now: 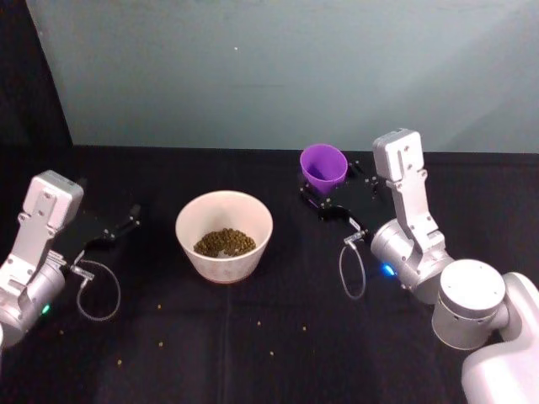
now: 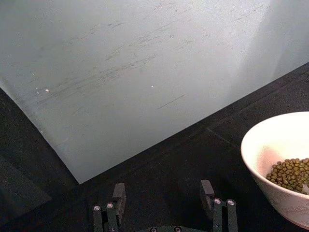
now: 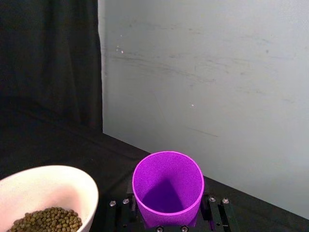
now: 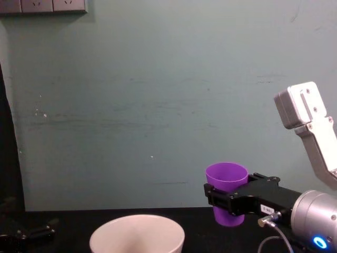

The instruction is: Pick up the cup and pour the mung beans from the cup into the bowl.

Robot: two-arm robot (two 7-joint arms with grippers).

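Holding the cup (image 1: pixel 323 167) upright and lifted beside the bowl (image 1: pixel 224 236), the right pincer (image 1: pixel 337 199) is clamped on it; mung beans (image 1: pixel 225 242) sit in the bowl, so pouring looks done. The left pincer (image 2: pixel 164 203) idles, spread apart.

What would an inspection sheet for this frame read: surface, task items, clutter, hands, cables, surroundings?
Surface: black table, a few stray beans scattered near the front.
Cup: purple, upright, looks empty, held right of the bowl.
Bowl: cream-white, holds the mung beans.
Clutter: nothing seen beyond the stray beans.
Right hand: shut on the cup.
Left hand: open, holding nothing, left of the bowl.
Cables: a loop at the right wrist, another at the left.
Surroundings: pale green wall, wall sockets at top left.
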